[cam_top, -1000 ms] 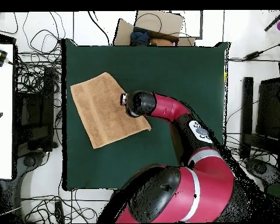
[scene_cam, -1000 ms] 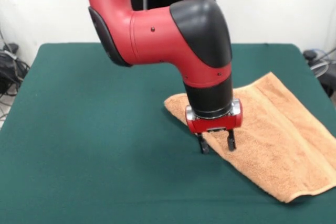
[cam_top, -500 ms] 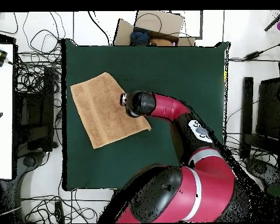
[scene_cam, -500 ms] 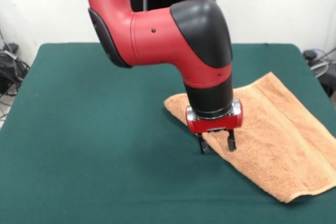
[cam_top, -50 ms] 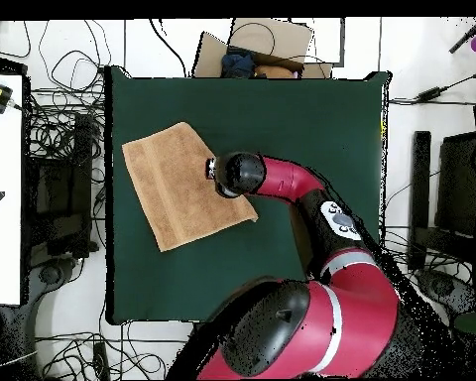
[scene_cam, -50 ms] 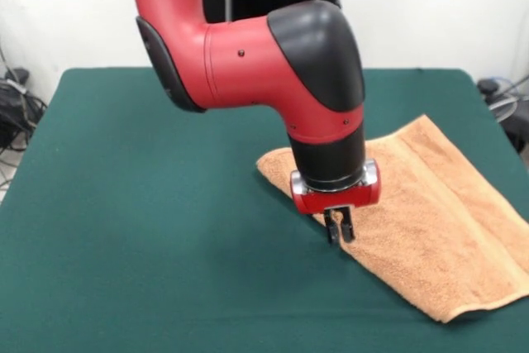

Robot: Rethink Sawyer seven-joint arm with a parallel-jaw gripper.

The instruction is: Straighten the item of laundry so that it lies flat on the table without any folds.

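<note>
Where the red and black arm (scene_cam, -50 ms: 273,64) comes down over the tabletop (scene_cam, -50 ms: 140,229), its pincer (scene_cam, -50 ms: 339,229) sits low at the towel's (scene_cam, -50 ms: 430,204) near-left edge, fingers drawn close together and pinching the cloth at that edge; whether much fabric is caught between them cannot be told. Towel is orange-tan terry, lying on the right half of the green tabletop in the front view, turned at an angle to the table's sides, one corner toward the centre, another reaching the near-right. Long soft ridges run along its length, so the surface is not fully smooth. Its near-right corner sits slightly lifted, with a dark shadow under it. Overhead view: towel (cam_top, -50 ms: 178,193) lies in the upper-left part of the tabletop (cam_top, -50 ms: 311,119), skewed, with the arm's wrist (cam_top, -50 ms: 237,176) over its right edge and the pincer itself hidden beneath. Cables (cam_top, -50 ms: 63,129) and a cardboard box (cam_top, -50 ms: 257,45) lie on the floor around the table.
</note>
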